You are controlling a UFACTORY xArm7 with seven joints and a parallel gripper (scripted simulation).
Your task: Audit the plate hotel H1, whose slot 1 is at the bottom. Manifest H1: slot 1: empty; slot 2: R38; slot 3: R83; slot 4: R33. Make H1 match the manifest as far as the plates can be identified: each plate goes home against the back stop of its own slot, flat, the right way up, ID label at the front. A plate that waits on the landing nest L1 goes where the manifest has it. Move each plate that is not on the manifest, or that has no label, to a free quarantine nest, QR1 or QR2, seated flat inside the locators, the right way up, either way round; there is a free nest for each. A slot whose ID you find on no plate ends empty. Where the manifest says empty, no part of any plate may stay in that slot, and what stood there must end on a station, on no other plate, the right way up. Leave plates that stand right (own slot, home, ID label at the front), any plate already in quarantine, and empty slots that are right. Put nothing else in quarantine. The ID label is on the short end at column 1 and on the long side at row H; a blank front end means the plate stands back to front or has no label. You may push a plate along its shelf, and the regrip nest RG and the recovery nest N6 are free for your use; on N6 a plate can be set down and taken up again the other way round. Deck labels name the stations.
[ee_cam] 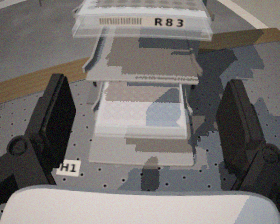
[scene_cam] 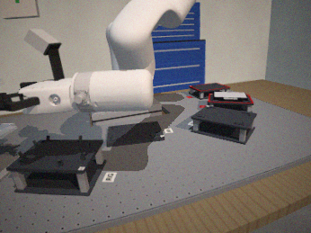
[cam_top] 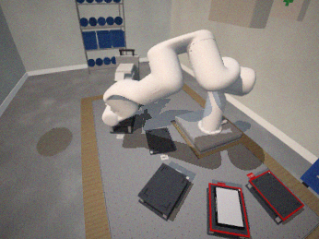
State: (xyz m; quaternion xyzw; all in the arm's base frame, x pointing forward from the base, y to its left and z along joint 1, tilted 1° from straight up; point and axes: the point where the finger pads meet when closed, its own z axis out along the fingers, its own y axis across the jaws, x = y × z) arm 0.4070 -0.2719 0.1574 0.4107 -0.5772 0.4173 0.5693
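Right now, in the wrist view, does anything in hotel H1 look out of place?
Yes. In the wrist view a white plate lies in the bottom slot, two levels under R83, by the H1 label. That slot should be empty. The open gripper faces it.

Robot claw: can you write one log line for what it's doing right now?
black two-finger gripper: open, holding nothing | faces clear plate-hotel rack marked H1 | translucent well plate labelled R83 ahead, label at front | white plate on lower shelf

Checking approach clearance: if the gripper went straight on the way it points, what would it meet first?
Probably a plate low in hotel H1, below R83; the open gripper faces the white plate, though depth is uncertain.
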